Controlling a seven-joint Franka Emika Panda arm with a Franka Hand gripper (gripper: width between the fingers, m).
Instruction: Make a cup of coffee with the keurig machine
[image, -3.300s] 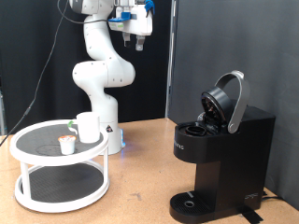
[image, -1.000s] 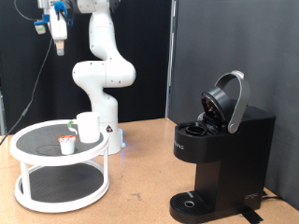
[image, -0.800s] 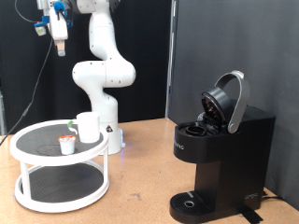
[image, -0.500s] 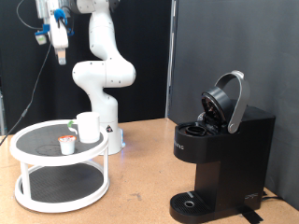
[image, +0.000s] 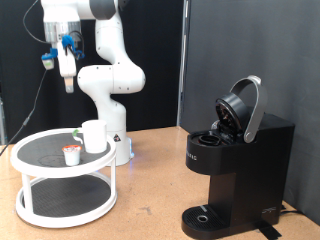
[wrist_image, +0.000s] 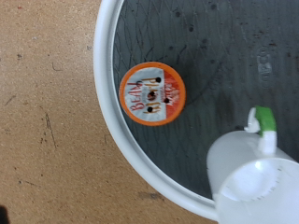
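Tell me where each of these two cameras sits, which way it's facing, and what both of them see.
Exterior view: off the arm, a little above the table, facing the white arm, its gripper high above the white two-tier round tray, and the open-lidded boxy black keurig machine.
Wrist view: on the hand, looking straight down onto the tray; no jaws show.
Shared: small orange-topped pod and plain white cup.

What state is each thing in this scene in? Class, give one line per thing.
keurig machine: lid up, brew chamber open.
cup: upright on the tray's top shelf.
pod: upright beside the cup, lid pierced.
claw: high above the tray, holding nothing visible.
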